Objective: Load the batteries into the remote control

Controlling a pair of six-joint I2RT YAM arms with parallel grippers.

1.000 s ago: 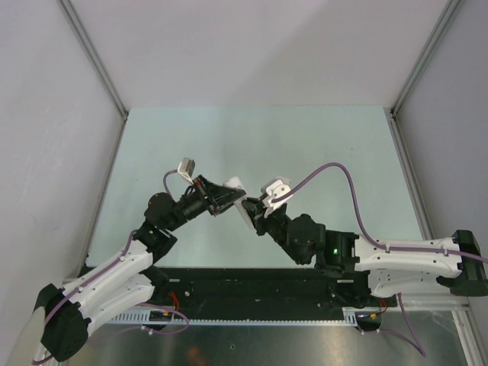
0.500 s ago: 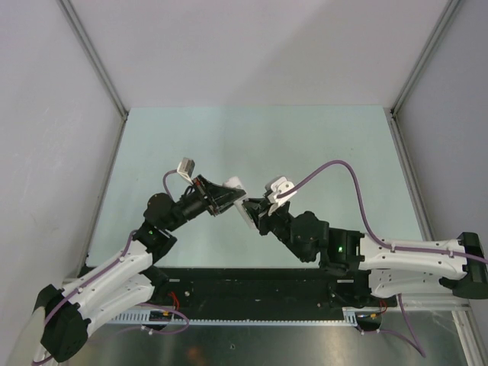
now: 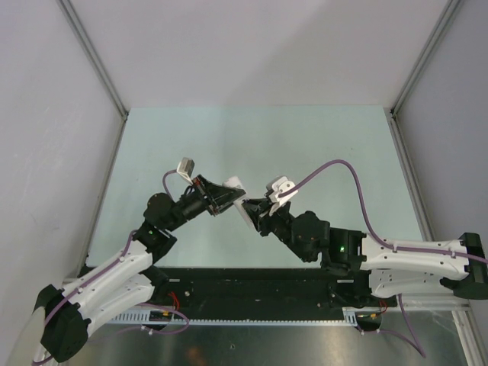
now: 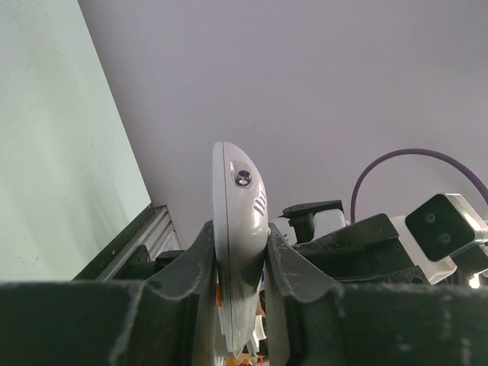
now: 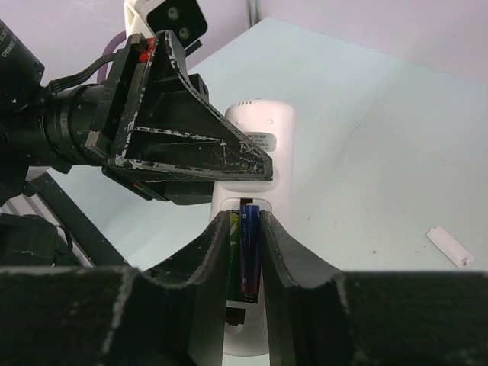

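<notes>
My left gripper [image 3: 227, 200] is shut on the white remote control [image 3: 245, 212] and holds it off the table, back side toward the right arm. In the left wrist view the remote [image 4: 240, 206] stands edge-on, clamped between the fingers of that gripper [image 4: 239, 229]. In the right wrist view the remote [image 5: 263, 126] shows its recessed compartment, with the purple battery [image 5: 250, 252] and the green battery [image 5: 235, 259] lying side by side in it. My right gripper [image 5: 245, 219] straddles the purple battery, jaws slightly apart, and a sliver of green shows beside the left finger.
A small white flat cover piece [image 5: 450, 246] lies on the pale green table [image 3: 320, 145] to the right of the remote. Grey walls and metal rails [image 3: 95, 57] enclose the table on three sides. The two arms meet over the table's middle.
The right arm's elbow has shifted a little to the right while its wrist stays at the remote. The left arm and the remote have not moved.
</notes>
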